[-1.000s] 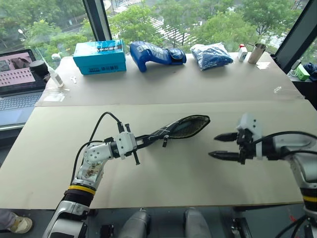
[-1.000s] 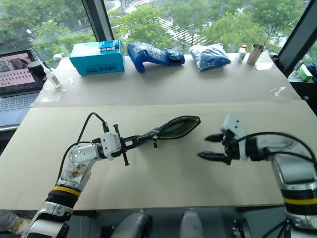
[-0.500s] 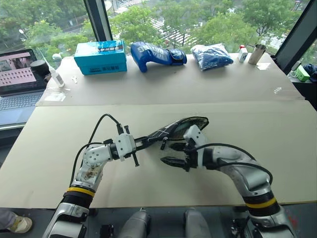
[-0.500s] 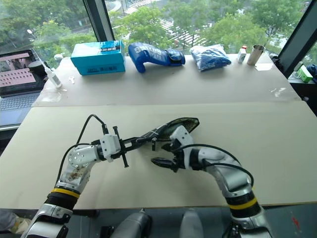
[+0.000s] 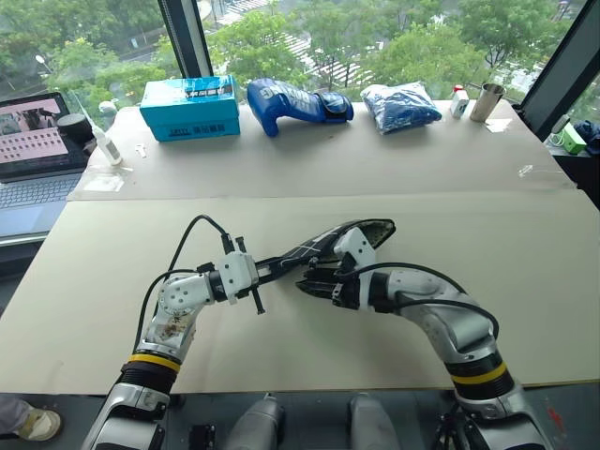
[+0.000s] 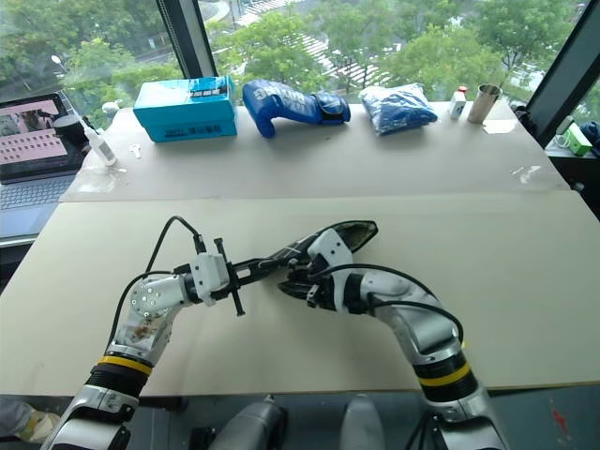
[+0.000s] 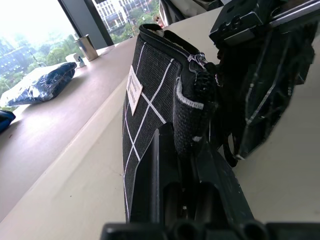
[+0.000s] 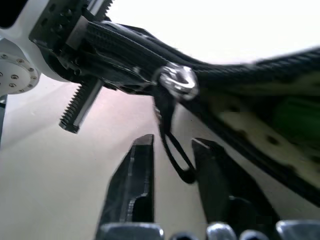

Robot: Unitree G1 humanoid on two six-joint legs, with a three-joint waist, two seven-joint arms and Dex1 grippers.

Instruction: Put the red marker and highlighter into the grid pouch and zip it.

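The grid pouch (image 5: pixel 354 239), black with white lines, hangs just above the table, tilted up to the right with its mouth gaping. My left gripper (image 5: pixel 281 267) is shut on the pouch's lower left end (image 7: pixel 150 100). My right gripper (image 5: pixel 306 281) sits right beside it, at the zipper slider. In the right wrist view its fingers (image 8: pixel 137 170) are closed in on the short black zipper loop (image 8: pixel 177 160), which hangs by the right finger in the part-open gap. Something green, the highlighter (image 8: pixel 295 117), shows inside the pouch. The red marker is hidden.
Along the table's far edge lie a teal box (image 5: pixel 187 108), a blue glove (image 5: pixel 295 101), a blue bag (image 5: pixel 400 103) and a metal cup (image 5: pixel 487 100). A laptop (image 5: pixel 33 141) and a white bottle (image 5: pixel 103 145) stand at far left.
My right arm swung left from the open table to the pouch's zipper end, and its wide-open fingers closed in around the loop. The left gripper and pouch stayed put.
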